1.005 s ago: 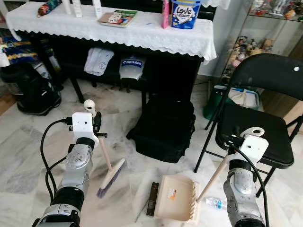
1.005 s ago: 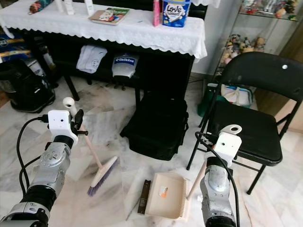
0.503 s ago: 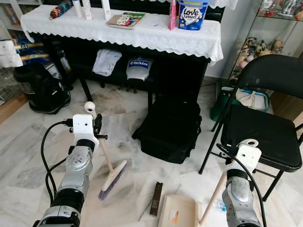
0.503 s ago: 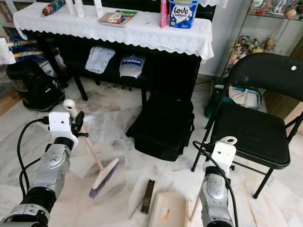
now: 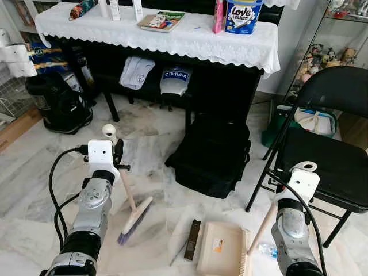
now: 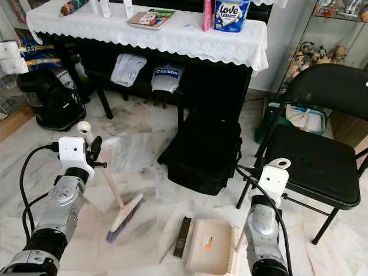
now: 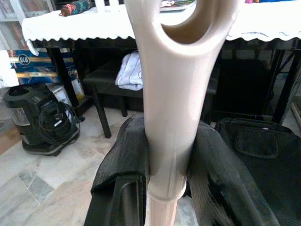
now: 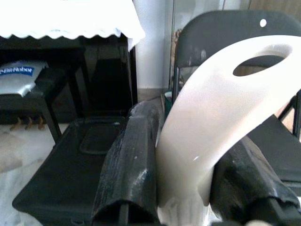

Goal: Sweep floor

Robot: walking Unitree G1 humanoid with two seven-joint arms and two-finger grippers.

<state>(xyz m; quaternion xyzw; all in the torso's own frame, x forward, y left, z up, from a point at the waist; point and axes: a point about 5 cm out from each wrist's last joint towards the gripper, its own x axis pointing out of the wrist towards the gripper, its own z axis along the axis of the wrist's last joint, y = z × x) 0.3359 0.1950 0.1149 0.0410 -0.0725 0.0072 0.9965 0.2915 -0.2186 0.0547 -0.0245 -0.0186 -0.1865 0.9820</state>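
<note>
Broom [image 5: 133, 211] stands tilted on the marble floor [image 5: 40, 172], its purple bristles touching the tiles in front of the robot and its pale handle slanting up and back to the left claw [image 7: 167, 155]. That claw is clamped on the handle near its top; in the left wrist view one black finger [image 7: 123, 162] presses each side of the shaft, just below the loop at the handle's end.

Beside the broom head, to its right, the beige dustpan [image 5: 221, 255] lies flat on the floor with its toothed edge toward the right arm. Its long handle rises at a slant to the right claw [image 8: 186, 186], which is closed on the handle's upper end; the right wrist view shows the black fingers [image 8: 129, 165] hugging the white grip right under its hanging hole. A dark narrow strip [image 5: 192, 247] lies on the floor between the broom head and the dustpan, just beside the pan's left edge. A small plastic bottle [image 5: 265, 249] lies near the pan's right side.

Beyond them sits a black bag [image 5: 213, 155] on the floor, in front of a dark surface draped in a white lace cloth [image 5: 172, 37]. A black folding chair [image 5: 328, 144] stands to the right.
</note>
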